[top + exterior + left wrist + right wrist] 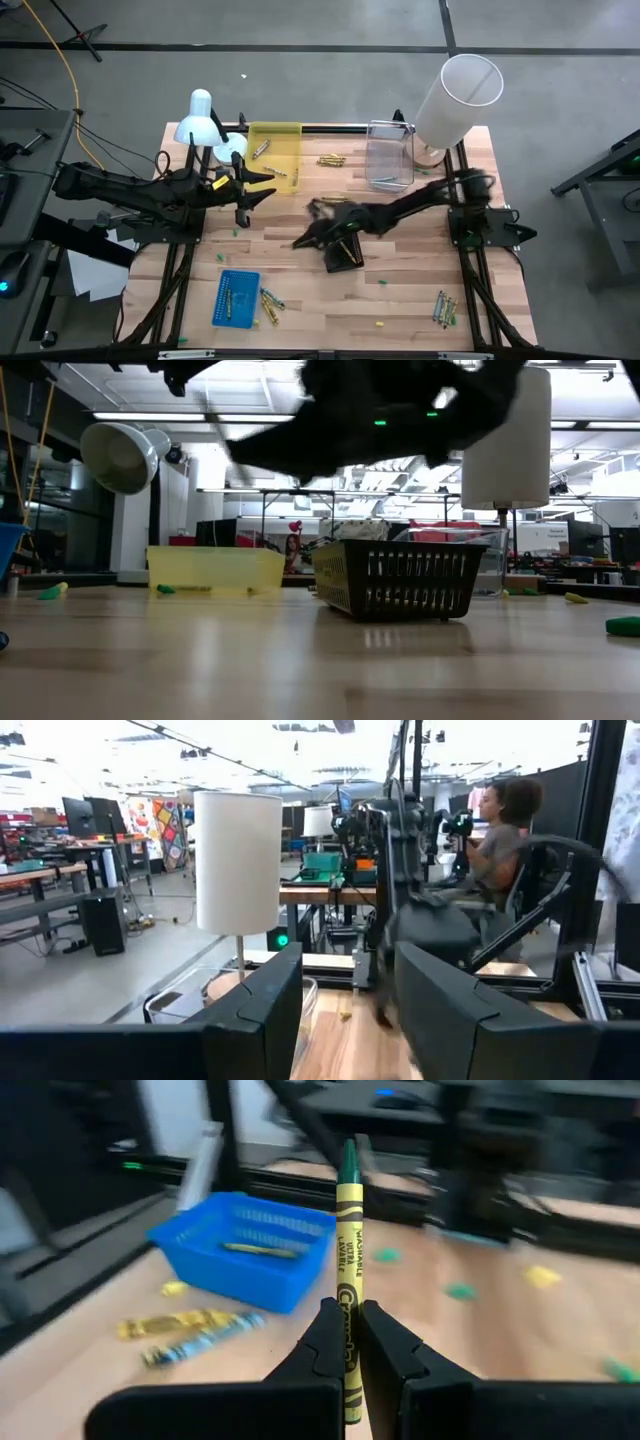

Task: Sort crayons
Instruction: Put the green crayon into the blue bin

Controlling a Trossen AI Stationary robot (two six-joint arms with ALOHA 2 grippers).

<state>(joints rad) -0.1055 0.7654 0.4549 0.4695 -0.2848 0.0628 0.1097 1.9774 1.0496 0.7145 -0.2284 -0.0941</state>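
I am gripping a green crayon in my right end effector, fingers clamped tight on its lower half so that most of its length stands out beyond the tips, pointed end away from me; I judge that leaves the free end clear to lower into a tray. I am carrying it above the middle of the table, beside the black basket. Ahead of me the blue tray is already holding one yellowish crayon, and two loose crayons are lying on the wood just beside it, so that tray seems to be one sorting place. Across the table, the yellow tray is holding a few crayons too, and more are lying near the clear bin. My left end effector is waiting with its fingers spread and empty, just beside the yellow tray and out of my path.
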